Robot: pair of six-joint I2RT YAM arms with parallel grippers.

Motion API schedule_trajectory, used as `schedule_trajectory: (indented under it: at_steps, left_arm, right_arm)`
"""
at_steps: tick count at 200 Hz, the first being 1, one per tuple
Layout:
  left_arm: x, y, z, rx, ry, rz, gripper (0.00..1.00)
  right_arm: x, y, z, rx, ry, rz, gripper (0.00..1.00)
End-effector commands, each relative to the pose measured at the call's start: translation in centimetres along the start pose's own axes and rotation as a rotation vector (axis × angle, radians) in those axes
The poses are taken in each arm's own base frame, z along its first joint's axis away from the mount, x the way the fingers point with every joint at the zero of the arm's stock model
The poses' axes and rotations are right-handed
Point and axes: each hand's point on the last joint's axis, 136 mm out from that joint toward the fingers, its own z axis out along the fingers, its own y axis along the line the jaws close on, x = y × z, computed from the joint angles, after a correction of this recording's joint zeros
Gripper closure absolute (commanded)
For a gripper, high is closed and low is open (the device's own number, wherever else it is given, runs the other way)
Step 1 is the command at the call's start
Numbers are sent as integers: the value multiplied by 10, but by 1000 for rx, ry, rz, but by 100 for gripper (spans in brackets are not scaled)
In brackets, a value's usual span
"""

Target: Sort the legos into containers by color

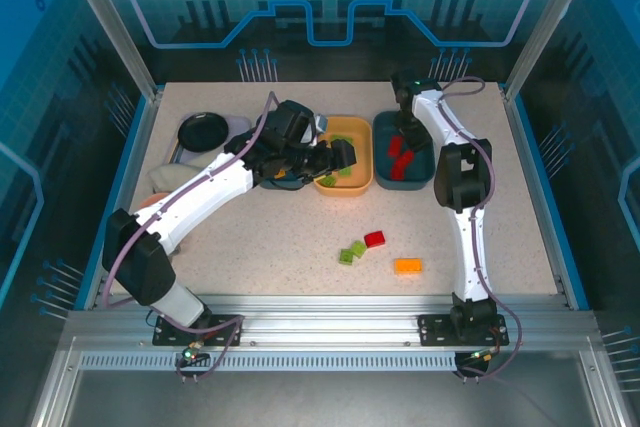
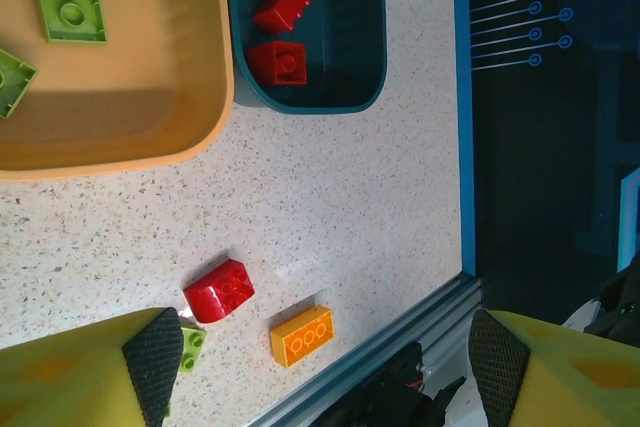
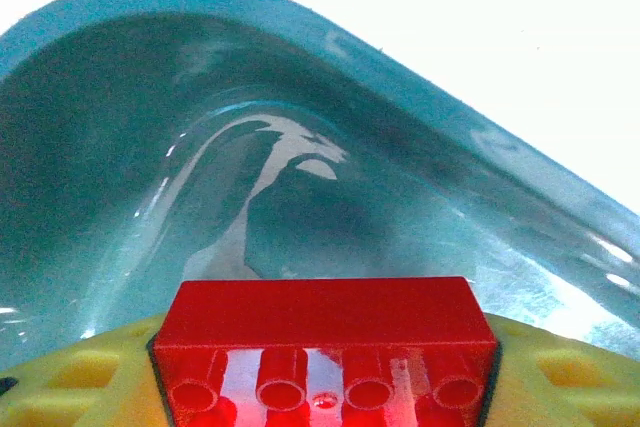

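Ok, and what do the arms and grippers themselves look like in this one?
The left arm and the right arm have white links and black joints, with a greyish-purple cable looping along each. The left gripper has yellow fingers with black textured pads; the right gripper has yellow fingers too.

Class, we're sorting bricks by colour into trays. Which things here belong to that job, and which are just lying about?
Belong: loose red brick, green bricks, orange brick; orange-yellow tray; teal tray holding red bricks.
Lying about: black dish, whitish object beside it.
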Motion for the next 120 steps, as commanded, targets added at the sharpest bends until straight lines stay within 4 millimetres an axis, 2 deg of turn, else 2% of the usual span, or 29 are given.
schedule_trajectory:
  at_steps: [1, 32, 56, 82, 99, 103, 107, 120]
  left_arm:
    - [0, -13, -4, 31, 6, 41, 21]
    - [2, -11, -5, 25, 11, 39, 21]
    - [4, -8, -6, 19, 14, 37, 21]
    - [8, -4, -5, 10, 24, 35, 21]
    - [13, 1, -2, 3, 40, 28, 21]
    - [13, 2, -1, 4, 43, 27, 21]
    - [15, 3, 0, 2, 48, 27, 21]
    - [20, 5, 3, -2, 69, 37, 22]
  right_arm:
    - [-10, -10, 5, 44, -8, 12, 46]
    - [-8, -1, 0, 8, 12, 13, 29]
    - [-10, 10, -16, -42, 6, 13, 21]
    - [-17, 20, -47, -107, -15, 23, 18]
    - [-21, 22, -73, -154, -34, 21, 17]
    - [-20, 22, -74, -154, -35, 12, 18]
    - [-23, 23, -91, -184, -47, 9, 19]
    - [-21, 22, -116, -228, -74, -30, 22]
